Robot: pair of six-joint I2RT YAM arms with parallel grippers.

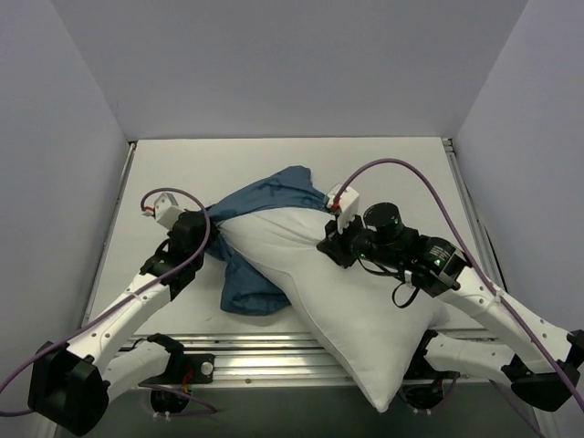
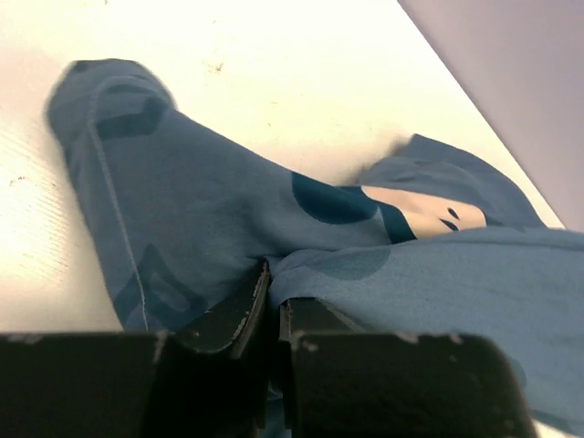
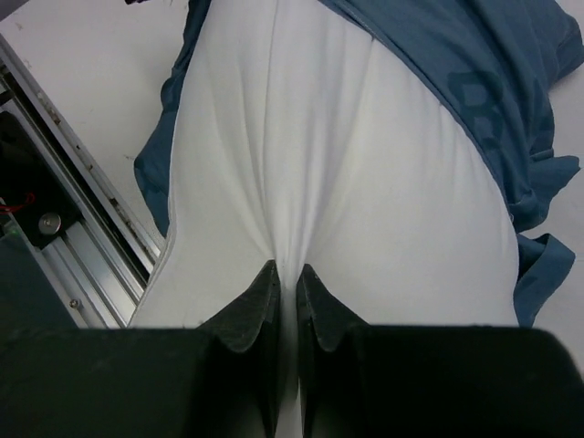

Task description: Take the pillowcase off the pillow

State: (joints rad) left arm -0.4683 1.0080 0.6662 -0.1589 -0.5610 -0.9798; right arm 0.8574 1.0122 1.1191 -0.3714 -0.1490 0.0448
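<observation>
The white pillow (image 1: 365,310) lies diagonally across the table, its near corner hanging over the front edge. The blue pillowcase (image 1: 265,196) still covers only its far left end and trails in a bunch (image 1: 251,287) under its left side. My left gripper (image 1: 212,239) is shut on a fold of the pillowcase (image 2: 210,228), printed with dark letters and a mouse face (image 2: 424,212). My right gripper (image 1: 330,248) is shut on a pinch of the pillow (image 3: 310,164), with blue cloth (image 3: 474,82) beyond.
An aluminium rail (image 1: 265,351) runs along the table's near edge, also seen as the rail (image 3: 64,246) in the right wrist view. White walls (image 1: 64,146) close in the left, right and back. Purple cables (image 1: 415,173) loop over both arms.
</observation>
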